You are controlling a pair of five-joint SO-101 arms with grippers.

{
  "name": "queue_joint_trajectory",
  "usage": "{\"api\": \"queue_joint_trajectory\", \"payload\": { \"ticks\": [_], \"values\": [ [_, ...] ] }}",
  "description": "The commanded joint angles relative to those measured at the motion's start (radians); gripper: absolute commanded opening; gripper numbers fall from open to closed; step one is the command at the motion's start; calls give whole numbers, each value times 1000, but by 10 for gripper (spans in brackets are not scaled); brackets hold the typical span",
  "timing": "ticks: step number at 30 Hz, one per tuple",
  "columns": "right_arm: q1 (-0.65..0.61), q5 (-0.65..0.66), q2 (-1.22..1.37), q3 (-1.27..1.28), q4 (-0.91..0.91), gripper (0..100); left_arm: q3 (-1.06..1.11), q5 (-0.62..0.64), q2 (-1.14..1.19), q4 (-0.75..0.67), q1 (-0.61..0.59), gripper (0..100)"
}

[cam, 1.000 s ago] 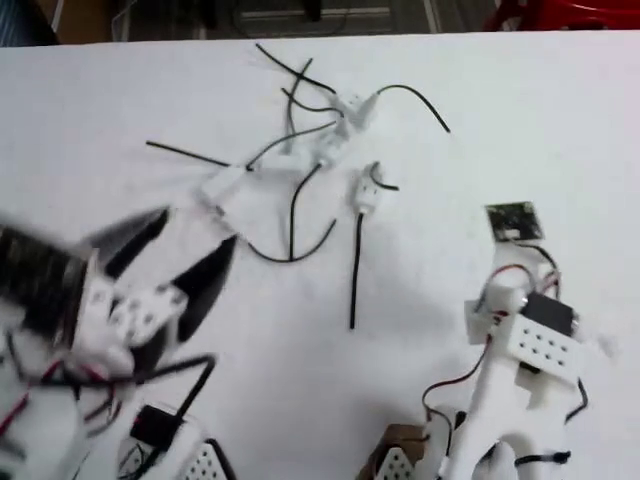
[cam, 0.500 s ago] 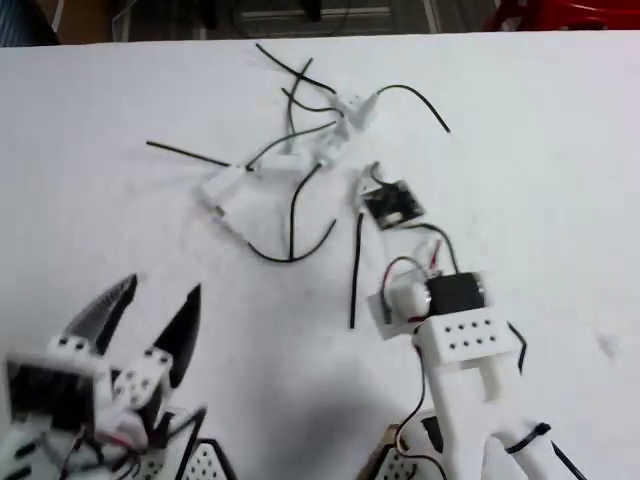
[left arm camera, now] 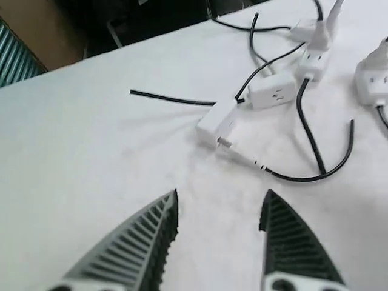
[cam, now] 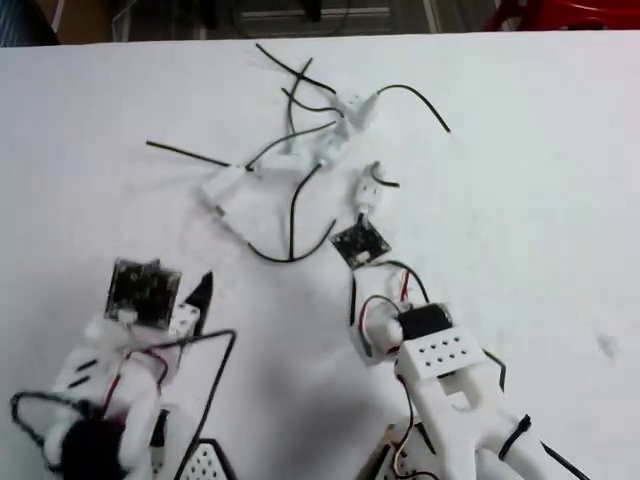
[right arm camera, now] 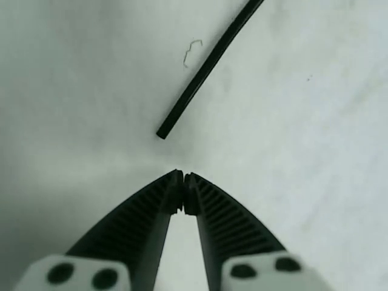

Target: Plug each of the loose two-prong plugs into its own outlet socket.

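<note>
The left gripper [left arm camera: 220,195] is released: its jaws stand apart with nothing between them, above the white table [left arm camera: 85,157]. Ahead of its fingertips, and apart from them, a white two-prong plug [left arm camera: 216,123] lies flat with its prongs turned away from the gripper. Just beyond the plug sits a white outlet socket [left arm camera: 273,94], slots facing up. A second outlet socket [left arm camera: 314,59] lies farther ahead, and a third outlet socket [left arm camera: 373,82] lies off toward the right arm's side. A looped black cable [left arm camera: 312,130] curves across the table between them. The right gripper [right arm camera: 183,177] is clenched on nothing, tips touching, over the table. The cut end of a straight black cable [right arm camera: 206,70] lies just ahead of its tips, not touching, and the cable runs away from the gripper.
</note>
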Motion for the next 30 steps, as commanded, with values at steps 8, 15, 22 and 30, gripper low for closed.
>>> {"api": "queue_joint_trajectory", "payload": {
  "ticks": [8, 15, 22, 30],
  "values": [
    [38, 0, -19, 44, -16, 24, 235, -5, -2, 0, -166, 46],
    [252, -2, -19, 118, -28, 24, 385, -2, -2, 12, -262, 24],
    [217, -3, -19, 183, -93, 20, 390, 2, -2, 44, -257, 24],
    [193, -8, -19, 183, -93, 20, 390, 66, -2, 38, -205, 24]
  ]
}}
